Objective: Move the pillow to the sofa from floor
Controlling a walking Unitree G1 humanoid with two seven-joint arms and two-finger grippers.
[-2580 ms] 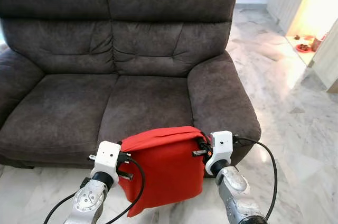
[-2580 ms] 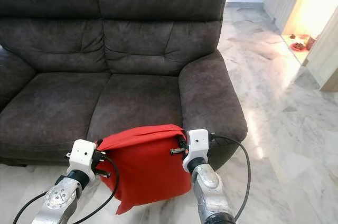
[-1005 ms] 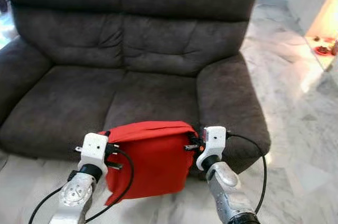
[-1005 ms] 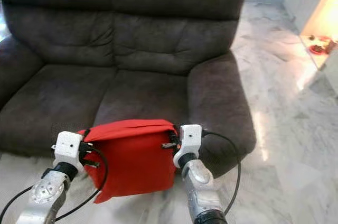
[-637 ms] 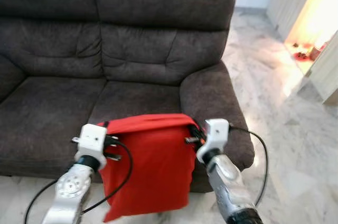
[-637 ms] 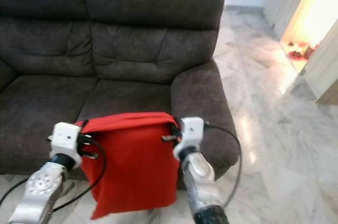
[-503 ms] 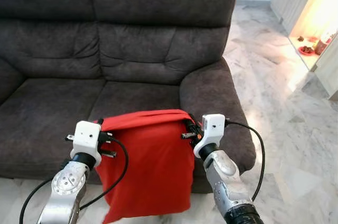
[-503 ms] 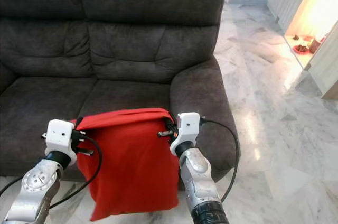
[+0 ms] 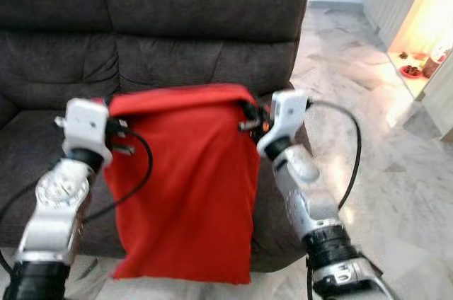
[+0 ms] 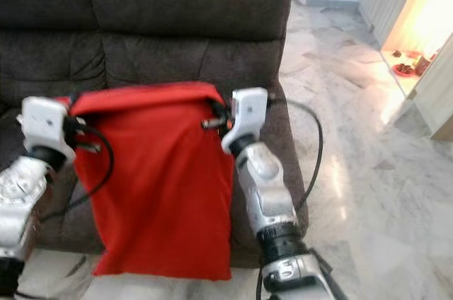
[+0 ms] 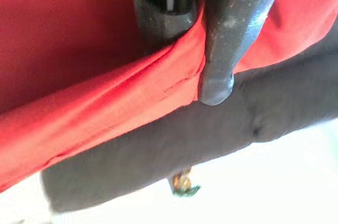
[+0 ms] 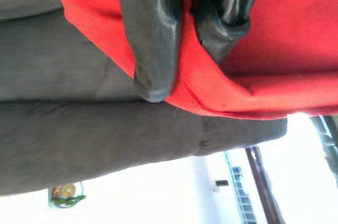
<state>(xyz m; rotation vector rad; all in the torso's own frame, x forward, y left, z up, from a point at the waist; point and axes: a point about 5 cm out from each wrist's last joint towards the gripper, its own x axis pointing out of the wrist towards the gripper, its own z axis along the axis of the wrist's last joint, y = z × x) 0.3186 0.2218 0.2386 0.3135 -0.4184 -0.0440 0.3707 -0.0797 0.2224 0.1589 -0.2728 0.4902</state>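
Observation:
A red pillow (image 9: 187, 180) hangs flat in the air in front of the dark brown sofa (image 9: 191, 24), held by its two top corners. My left gripper (image 9: 117, 127) is shut on the pillow's left top corner, and the left wrist view shows the red cloth (image 11: 132, 102) pinched between its black fingers (image 11: 222, 44). My right gripper (image 9: 249, 112) is shut on the right top corner, with the cloth (image 12: 211, 92) squeezed between its fingers (image 12: 150, 49). The pillow's top edge is level with the lower part of the sofa's backrest and hides the right seat cushion.
The sofa's right armrest (image 9: 279, 194) stands just behind my right arm. A marble floor (image 9: 396, 172) stretches to the right, with a lit alcove holding small dishes (image 9: 410, 70) at the far right. The sofa's left seat cushion (image 9: 21, 137) lies behind my left arm.
Both grippers have lifted the pillow from seat-front height up to the backrest's lower part. The camera has come closer to the sofa.

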